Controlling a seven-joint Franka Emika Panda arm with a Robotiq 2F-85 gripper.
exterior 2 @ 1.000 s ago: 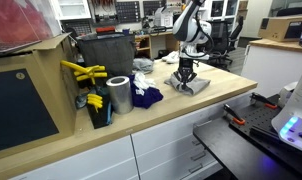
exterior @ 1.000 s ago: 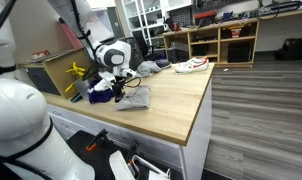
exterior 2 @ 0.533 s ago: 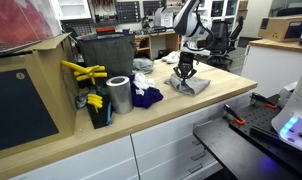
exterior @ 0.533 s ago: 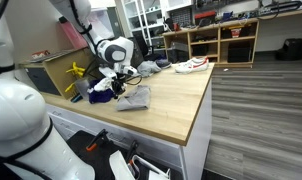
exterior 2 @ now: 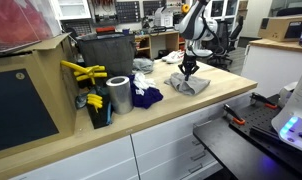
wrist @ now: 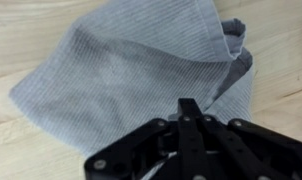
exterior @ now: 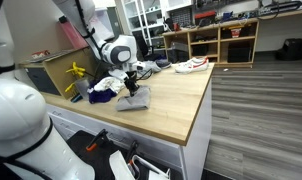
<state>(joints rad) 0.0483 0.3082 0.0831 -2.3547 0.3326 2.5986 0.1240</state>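
Closest in, the wrist view shows the fingers [wrist: 189, 112] pressed tight together with no gap between them. Their tips sit right at a raised fold of the grey cloth [wrist: 121, 70]. They appear to pinch that fold, though the contact itself is hidden under the tips. The rest of the cloth spreads out rumpled on the pale wooden counter [wrist: 31, 150].

In both exterior views the fingers [exterior 2: 189, 72] point straight down over the cloth [exterior 2: 191, 87], which rises to a small peak under them while its edges rest on the counter [exterior 2: 196, 118]. It lies near the middle of the top, back from the front edge.

Nearer the camera in an exterior view, a shiny metal canister [exterior 2: 118, 95] stands upright, with a dark blue cloth [exterior 2: 145, 97] bunched just beside it, between the canister and the grey cloth. Yellow tools [exterior 2: 79, 72] hang over a box edge next to the canister. Behind them stands a dark bin [exterior 2: 104, 55], and a pale rag [exterior 2: 143, 65] lies near it.

Farther off in an exterior view, a white shoe [exterior: 191, 65] rests at the far end of the counter, with wooden shelves [exterior: 226, 40] beyond.
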